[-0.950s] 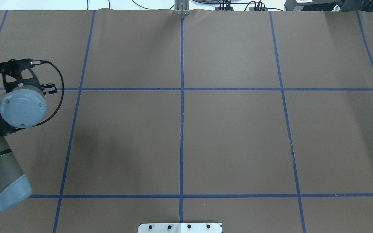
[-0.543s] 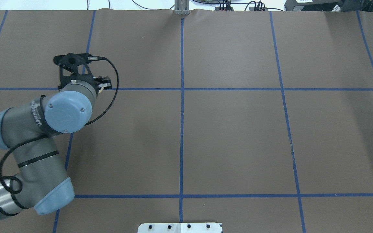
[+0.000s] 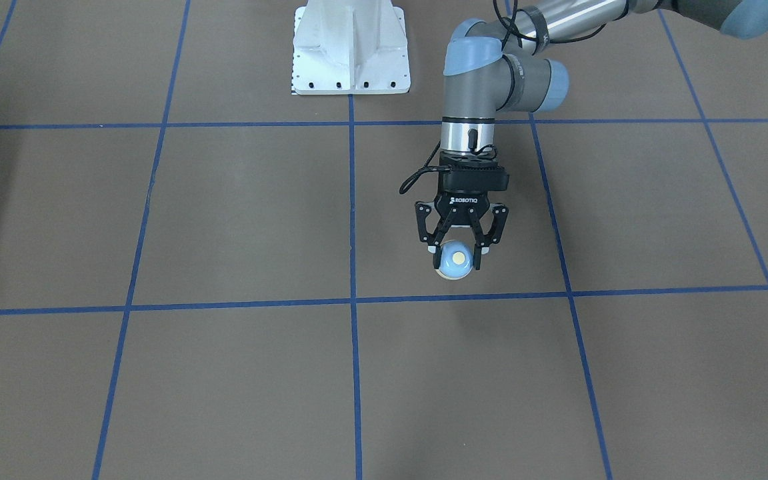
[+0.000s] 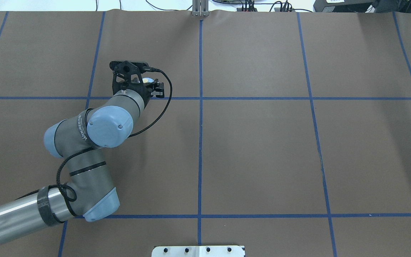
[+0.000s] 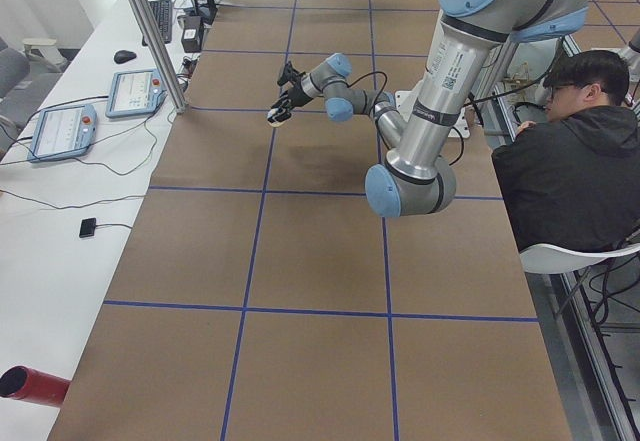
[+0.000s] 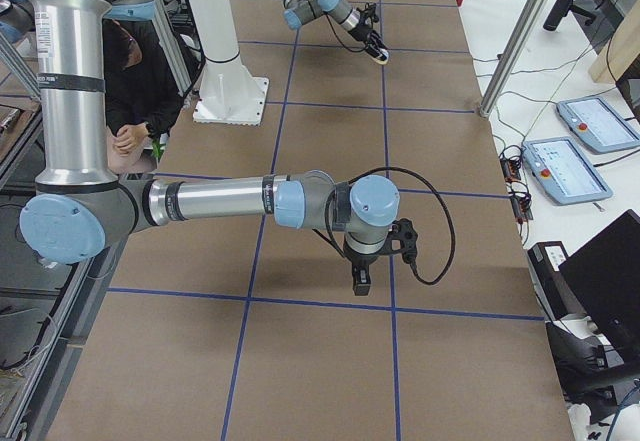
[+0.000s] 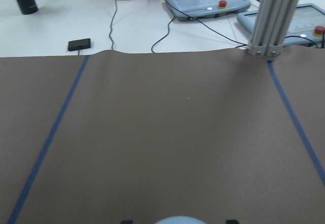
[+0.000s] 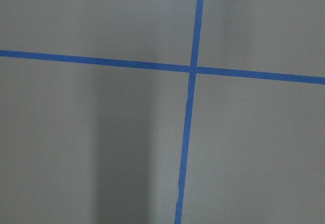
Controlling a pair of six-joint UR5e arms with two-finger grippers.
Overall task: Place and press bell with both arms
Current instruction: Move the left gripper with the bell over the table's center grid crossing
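Note:
My left gripper (image 3: 455, 259) is shut on the bell (image 3: 455, 261), a light-blue dome with a cream button and rim. It holds the bell upright just on my side of a blue tape line. In the overhead view the gripper (image 4: 149, 85) is left of the centre line and the bell (image 4: 147, 80) peeks out beside the wrist. The left wrist view shows only the bell's top (image 7: 179, 220) at the bottom edge. My right gripper (image 6: 360, 279) shows only in the exterior right view, pointing down over the table's right end. I cannot tell whether it is open or shut.
The brown table cover (image 4: 262, 150) carries a grid of blue tape lines. The white pedestal base (image 3: 351, 47) stands at my edge. An aluminium post (image 4: 200, 9) stands at the far edge, with teach pendants (image 7: 208, 0) behind it. An operator (image 5: 570, 161) sits beside the table.
My left arm has swung rightward from the table's left edge toward the centre line, carrying the bell along the far blue cross line.

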